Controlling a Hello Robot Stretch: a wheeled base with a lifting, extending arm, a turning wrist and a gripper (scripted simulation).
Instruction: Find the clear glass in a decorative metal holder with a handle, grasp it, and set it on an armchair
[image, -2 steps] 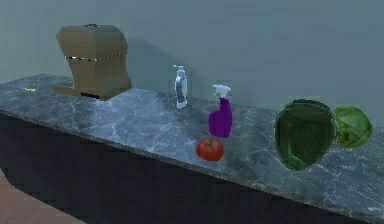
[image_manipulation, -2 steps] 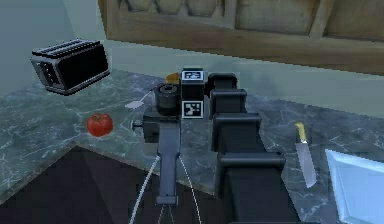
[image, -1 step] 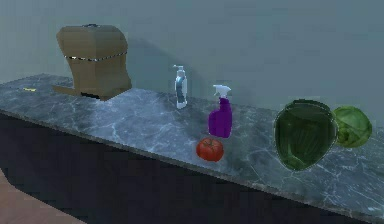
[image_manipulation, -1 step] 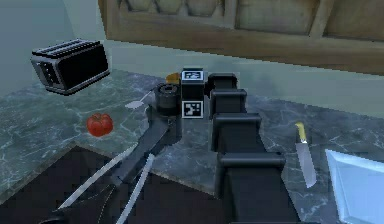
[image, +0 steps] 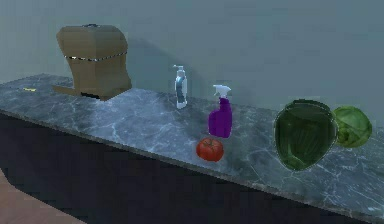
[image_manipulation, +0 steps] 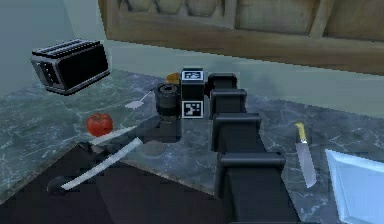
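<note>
- Clear glass in a decorative metal holder: not made out in either view. Small pale flat shape with a thin straight handle, like a spoon or spatula, lying on the grey veined marble tabletop in the arm side view, near the far end of the dark square-barred arm. Too small to name with certainty.
- Handling, as judged: light, rigid and fragile. Bare glass slippery, metal holder stiffer and safer to grip. Best taken around the holder's body or across the handle, never by the rim. To be kept upright, since possibly loose in its holder.
- Gripper: dark body left of the two white marker squares, with thin pale fingers slanting toward the arm side view's lower left. Cannot tell whether spread or pressed together, nor whether anything is held.
- Just beside the fingers: round red tomato.
- Farther out on the same tabletop: black and silver toaster at upper left, yellow-handled kitchen knife and pale square tray at right.
- Forward view, dark marble counter stretch: brown box-like appliance, clear pump bottle, purple spray bottle, second red tomato, large green leafy head and smaller green leafy head.
</note>
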